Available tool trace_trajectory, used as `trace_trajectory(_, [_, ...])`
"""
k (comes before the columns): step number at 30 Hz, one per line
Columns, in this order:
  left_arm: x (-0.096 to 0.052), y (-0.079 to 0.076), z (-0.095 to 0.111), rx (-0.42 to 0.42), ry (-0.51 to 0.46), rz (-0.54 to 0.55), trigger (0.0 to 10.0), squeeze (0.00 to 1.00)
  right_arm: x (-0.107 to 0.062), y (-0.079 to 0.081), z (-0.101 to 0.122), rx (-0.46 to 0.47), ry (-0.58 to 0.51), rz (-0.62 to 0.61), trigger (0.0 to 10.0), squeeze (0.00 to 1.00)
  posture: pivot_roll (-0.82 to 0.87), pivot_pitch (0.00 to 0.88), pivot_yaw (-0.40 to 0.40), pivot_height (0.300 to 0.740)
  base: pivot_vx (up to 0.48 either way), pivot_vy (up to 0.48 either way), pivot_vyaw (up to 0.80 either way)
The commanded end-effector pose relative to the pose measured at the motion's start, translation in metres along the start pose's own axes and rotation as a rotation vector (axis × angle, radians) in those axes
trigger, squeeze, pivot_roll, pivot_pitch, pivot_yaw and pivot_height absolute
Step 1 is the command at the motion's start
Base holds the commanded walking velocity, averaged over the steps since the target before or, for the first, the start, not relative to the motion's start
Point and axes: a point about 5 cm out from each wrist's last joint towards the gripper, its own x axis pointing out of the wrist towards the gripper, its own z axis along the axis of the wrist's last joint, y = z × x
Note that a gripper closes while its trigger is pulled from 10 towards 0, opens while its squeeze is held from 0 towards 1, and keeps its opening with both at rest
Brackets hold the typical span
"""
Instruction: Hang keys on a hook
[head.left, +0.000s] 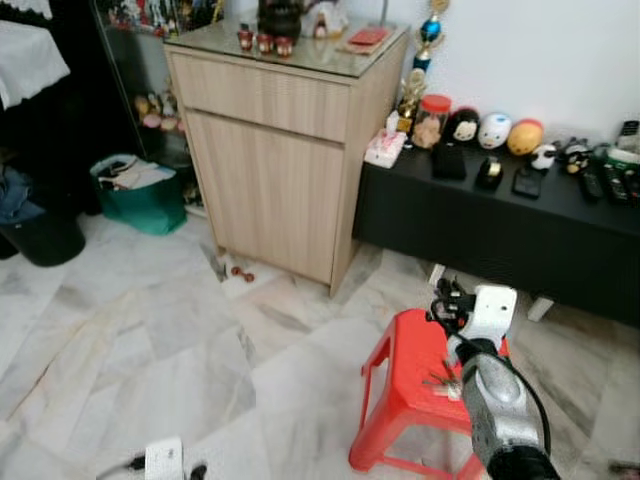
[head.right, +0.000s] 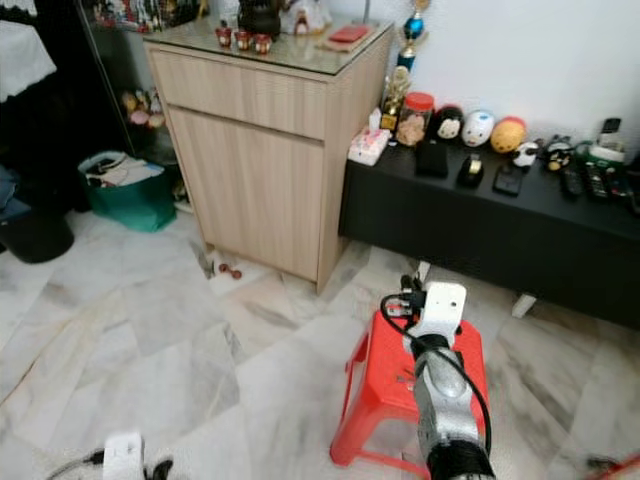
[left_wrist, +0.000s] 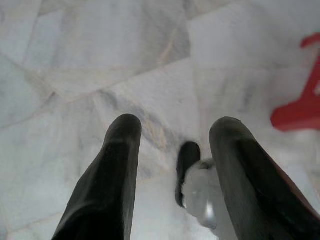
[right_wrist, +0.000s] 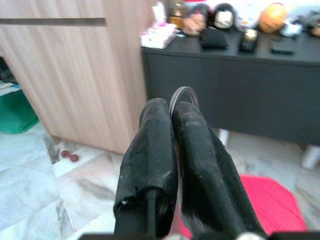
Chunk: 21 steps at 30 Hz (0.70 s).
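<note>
My right gripper (right_wrist: 172, 107) is shut on a thin metal key ring (right_wrist: 183, 93) that sticks out past its black fingertips. In the eye views the right arm reaches forward over a red plastic stool (head.left: 398, 385), its gripper (head.left: 447, 297) held above the seat. A small bunch of keys (head.left: 440, 381) shows against the red seat beside the arm; whether it hangs or lies there I cannot tell. My left gripper (left_wrist: 175, 131) is open, low over the marble floor, with nothing between its fingers.
A tall wooden cabinet (head.left: 270, 170) stands ahead on the left. A low black bench (head.left: 500, 235) with figurines and remotes runs along the white wall. A green bag (head.left: 140, 195) and a black bin (head.left: 40, 240) are far left. A white part of my left gripper shows above the floor.
</note>
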Motion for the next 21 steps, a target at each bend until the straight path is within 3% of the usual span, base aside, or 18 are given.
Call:
trace_trajectory(1, [-0.0013, -0.0004, -0.0051, 0.006, 0.022, -0.003, 10.0, 0.0, 0.0015, -0.0039, 0.0038, -0.008, -0.01, -0.014, 10.0, 0.0, 0.04, 0.0, -0.063, 0.74, 0.0, 0.0, 0.0])
trace_trajectory(21, [-0.0001, -0.0083, -0.0022, 0.02, 0.014, -0.037, 10.0, 0.0, 0.0042, -0.0067, 0.0058, -0.018, -0.01, -0.046, 10.0, 0.0, 0.03, 0.0, -0.065, 0.74, 0.0, -0.024, 0.0])
